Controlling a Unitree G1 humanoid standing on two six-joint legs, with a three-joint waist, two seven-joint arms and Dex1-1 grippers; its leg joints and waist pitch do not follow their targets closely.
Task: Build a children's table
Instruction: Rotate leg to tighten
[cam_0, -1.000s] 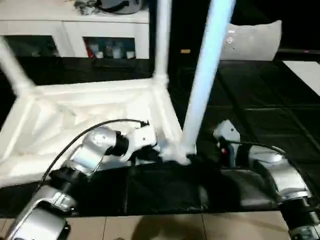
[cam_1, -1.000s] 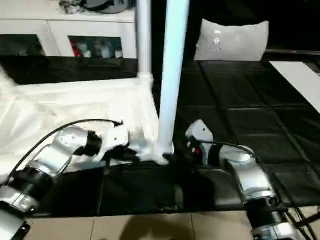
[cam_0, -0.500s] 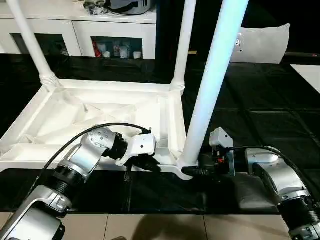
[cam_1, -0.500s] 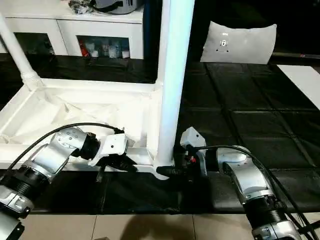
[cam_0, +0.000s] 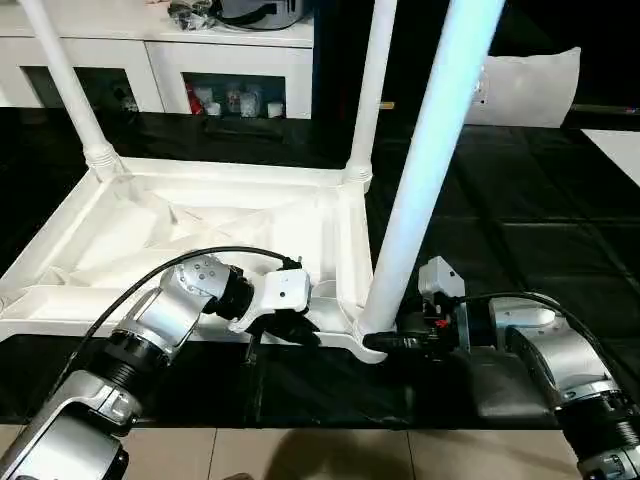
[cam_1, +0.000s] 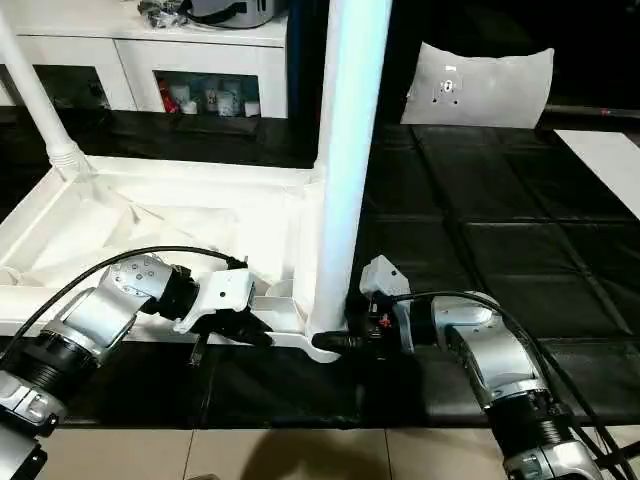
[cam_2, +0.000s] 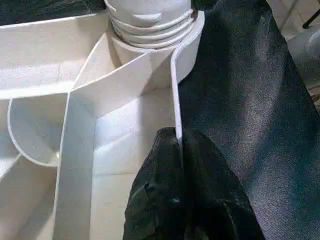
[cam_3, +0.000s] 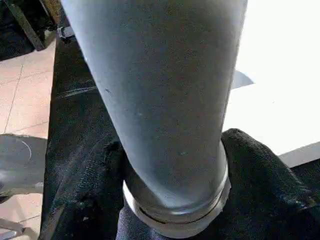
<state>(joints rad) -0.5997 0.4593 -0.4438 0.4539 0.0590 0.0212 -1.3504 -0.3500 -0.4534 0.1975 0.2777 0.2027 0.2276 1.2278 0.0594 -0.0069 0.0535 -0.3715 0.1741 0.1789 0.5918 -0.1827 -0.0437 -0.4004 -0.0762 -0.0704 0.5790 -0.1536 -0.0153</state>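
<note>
- While the top (cam_0: 215, 235) lies upside down on the black mat (cam_0: 520, 230), ribs up, its sockets face upward so legs can stand in them.
- Three legs show: one at the far left corner (cam_0: 62, 85), one at the far right corner (cam_0: 370, 85), and the near leg (cam_0: 425, 165) at the near right corner, just in front of the robot.
- The left gripper (cam_2: 177, 150) sits on the top's near edge beside that corner; its fingers (cam_2: 155, 175) are pressed on the thin upright rim, one each side, probably to keep the top from sliding or turning.
- The right gripper (cam_0: 392, 343) reaches in from the right at the foot of the near leg; in the right wrist view its dark fingers (cam_3: 260, 170) wrap both sides of the leg just above the collar, so it is pinching the leg, likely to seat or twist it into the socket.
- Judging by the ribbed collar sitting at the socket mouth (cam_2: 150, 22), this leg is in or nearly in; I cannot tell whether it is fully home.
- The mat is dark and quilted in squares, laid over a pale tiled floor (cam_0: 330, 455) at the near edge.
- Behind stands a white cabinet (cam_0: 215, 70) with glass doors, and a white cushion (cam_1: 482, 85) leans at the mat's far right.
</note>
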